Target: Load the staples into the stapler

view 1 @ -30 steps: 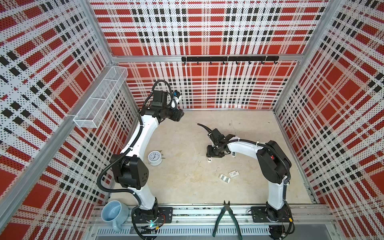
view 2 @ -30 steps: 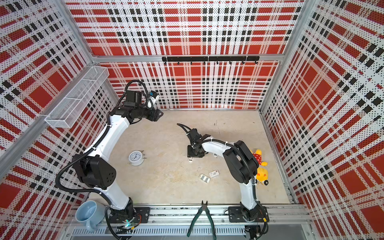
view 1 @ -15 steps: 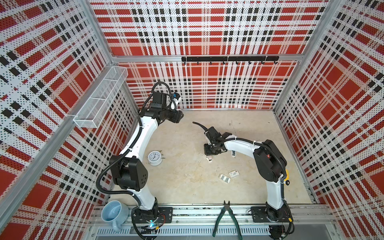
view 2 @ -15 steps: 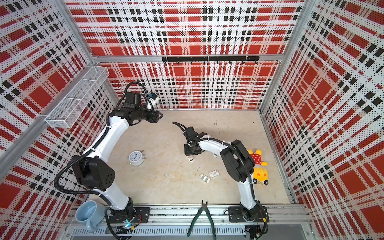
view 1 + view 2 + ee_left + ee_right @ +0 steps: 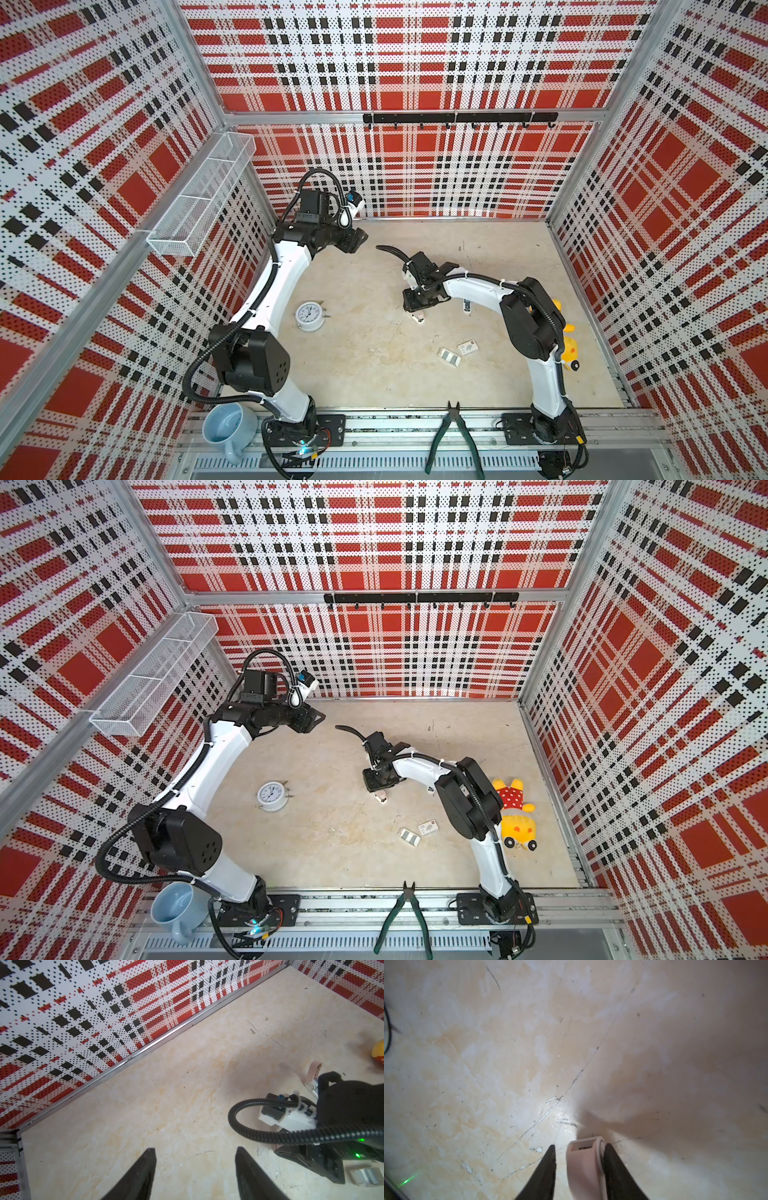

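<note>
Because I judge the staples light, stiff but brittle, slick metal strips that would snap if pinched mid-span, I'd take them by the long sides. They lie on the bench, well apart from my right fingers, which stand apart astride the pale pink stapler — one touching. My left fingers are apart, empty.

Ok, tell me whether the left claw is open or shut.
Open. In the left wrist view the left claw shows two black fingers well apart, with only bare floor between them.
</note>
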### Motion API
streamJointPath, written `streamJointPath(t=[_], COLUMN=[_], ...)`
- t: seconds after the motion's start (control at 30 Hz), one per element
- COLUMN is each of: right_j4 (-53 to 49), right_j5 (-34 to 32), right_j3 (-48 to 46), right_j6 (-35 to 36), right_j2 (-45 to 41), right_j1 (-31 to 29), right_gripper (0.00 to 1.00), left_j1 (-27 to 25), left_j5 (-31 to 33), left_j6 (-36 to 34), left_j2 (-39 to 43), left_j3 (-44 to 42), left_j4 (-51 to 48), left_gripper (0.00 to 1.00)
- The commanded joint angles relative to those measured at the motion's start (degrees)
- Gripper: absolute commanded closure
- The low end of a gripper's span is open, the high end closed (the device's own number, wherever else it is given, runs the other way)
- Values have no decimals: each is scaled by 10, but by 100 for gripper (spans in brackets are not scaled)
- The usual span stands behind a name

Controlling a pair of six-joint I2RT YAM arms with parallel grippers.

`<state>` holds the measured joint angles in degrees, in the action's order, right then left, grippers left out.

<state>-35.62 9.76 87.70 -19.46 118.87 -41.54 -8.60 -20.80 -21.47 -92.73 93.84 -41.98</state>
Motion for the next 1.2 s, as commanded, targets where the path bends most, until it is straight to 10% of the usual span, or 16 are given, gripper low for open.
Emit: streamJointPath(t=[0.0, 0.2, 0.67, 1.17], right_j4=[-4, 46, 17, 4], right_j5=[13, 58, 151, 137], right_j3=[24, 1, -190, -429], right_j6=[34, -7, -85, -152], right_j2=[4, -67, -441, -704], right_j1=[2, 79, 240, 289], right_gripper=[50, 51, 50, 47], left_j1=[5, -14, -210, -295], left_j5=[-46, -127, -6, 67], left_j6=[-35, -195, -513, -648], left_j2=[24, 21, -111, -282], left_j3=[-3, 15, 37, 128], left_j4=[-19, -129, -267, -307], left_gripper=[36, 34, 36, 38])
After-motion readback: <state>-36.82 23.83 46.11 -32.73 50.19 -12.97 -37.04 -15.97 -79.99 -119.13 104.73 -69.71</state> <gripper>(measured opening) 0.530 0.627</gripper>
